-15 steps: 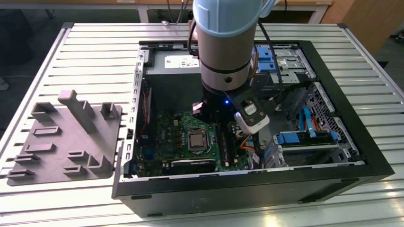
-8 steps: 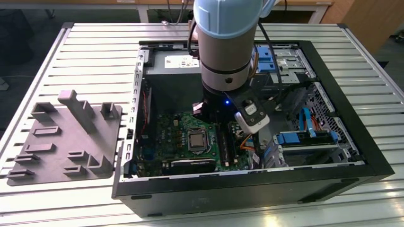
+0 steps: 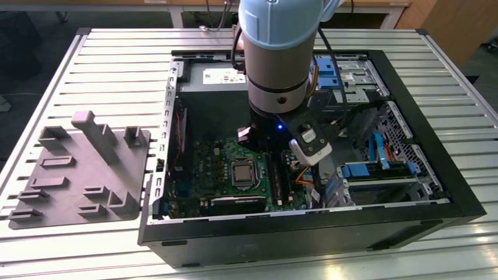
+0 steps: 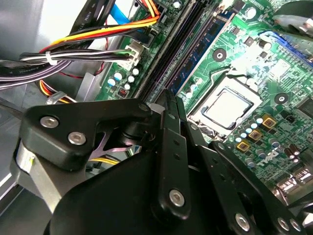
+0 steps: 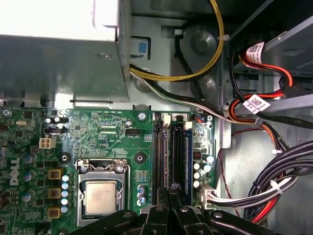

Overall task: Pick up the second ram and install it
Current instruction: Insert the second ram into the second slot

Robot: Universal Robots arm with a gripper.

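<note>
- Gray fixture (image 3: 78, 175): lies on the slatted table (image 3: 93, 245), at the exterior view's left, just beside the computer case; its raised blocks and slots hold nothing.
- Computer case (image 3: 435, 169): black and open-topped, it fills the middle and right of the exterior view.
- Circuit board (image 3: 210, 169): green, flat on the case floor, in the near left part of the case.
- Processor (image 3: 244, 173): silver square in its metal frame on the board, also seen in the first wrist view (image 5: 101, 197).
- Memory sockets (image 5: 160, 156): long black strips just beside the processor.
- Memory stick (image 5: 179, 152): one dark stick stands seated in a socket next to the bare ones. It shows a blue strip in the second wrist view (image 4: 208, 41). Whether this is the second one cannot be told.
- Arm (image 3: 276, 58): reaches down into the case over the board.
- Gripper (image 5: 171, 188): hangs close above the sockets (image 4: 166, 95). It is shut.
- Cables (image 5: 274, 186): bundled, at the case wall beyond the sockets.
</note>
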